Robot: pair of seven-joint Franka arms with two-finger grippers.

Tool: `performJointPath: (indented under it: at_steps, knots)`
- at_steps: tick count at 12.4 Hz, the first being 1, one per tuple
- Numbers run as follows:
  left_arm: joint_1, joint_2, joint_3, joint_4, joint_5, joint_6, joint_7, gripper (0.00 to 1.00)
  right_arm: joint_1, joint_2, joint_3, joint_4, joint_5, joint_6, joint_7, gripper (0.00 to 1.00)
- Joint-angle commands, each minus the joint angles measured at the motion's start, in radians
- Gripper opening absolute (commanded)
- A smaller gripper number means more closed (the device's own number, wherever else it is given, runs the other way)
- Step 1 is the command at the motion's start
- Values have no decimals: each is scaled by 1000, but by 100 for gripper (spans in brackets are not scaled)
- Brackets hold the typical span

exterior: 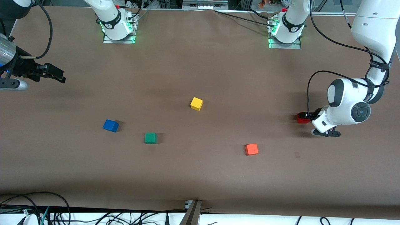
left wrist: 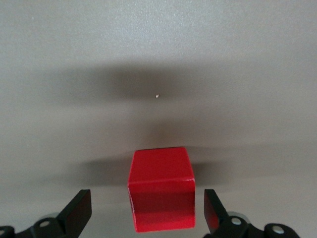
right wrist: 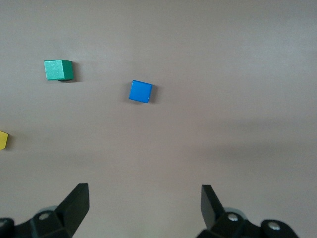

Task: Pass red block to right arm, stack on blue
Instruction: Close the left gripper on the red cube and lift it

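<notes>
The red block sits on the table at the left arm's end, and only the left wrist view shows the left tool spread around it, a gap at each finger. From the red block, the orange cube, yellow cube, green cube and blue cube lie successively closer to the right arm's end. There the right tool hangs released above the table, its wrist view showing the blue cube beside the green one.

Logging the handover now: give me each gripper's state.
Left gripper: open, fingers either side of the red block, not gripping.
Right gripper: open, empty, waiting.
</notes>
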Motion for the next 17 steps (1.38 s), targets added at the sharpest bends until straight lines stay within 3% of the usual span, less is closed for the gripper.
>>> performJointPath:
  at_steps: [1,2,4,7,8,9,11,13,15,17]
  knots:
    - [2,-29,-4,-33,30,10,-11,85,-9,-1,2,5,15,-7,-15,100]
    - [-1,-29,-4,-33,30,10,-11,74,-9,-1,2,5,15,-7,-15,100]
    - [-3,-28,-4,-32,30,10,-12,63,-9,-1,2,5,15,-7,-15,100]
    - [-8,-28,-4,-19,30,10,-21,30,-9,-1,2,5,15,-7,-15,100]
    - [-8,-32,-5,-3,30,0,-9,8,-9,-1,2,5,15,-7,-15,100]
    - [-14,-34,-7,23,30,-21,2,0,-9,-1,2,5,15,-7,-9,100]
    - [-20,-38,-13,80,30,-93,60,0,-9,-1,2,5,15,-7,-7,100]
    - [-17,-50,-14,128,28,-156,266,0,-7,-1,4,6,16,-10,-7,100]
    - [-12,-69,-14,154,13,-162,441,0,-2,4,12,14,23,-111,-10,100]
    - [-8,-74,-34,171,-16,-162,616,0,4,28,15,16,153,-188,-10,100]
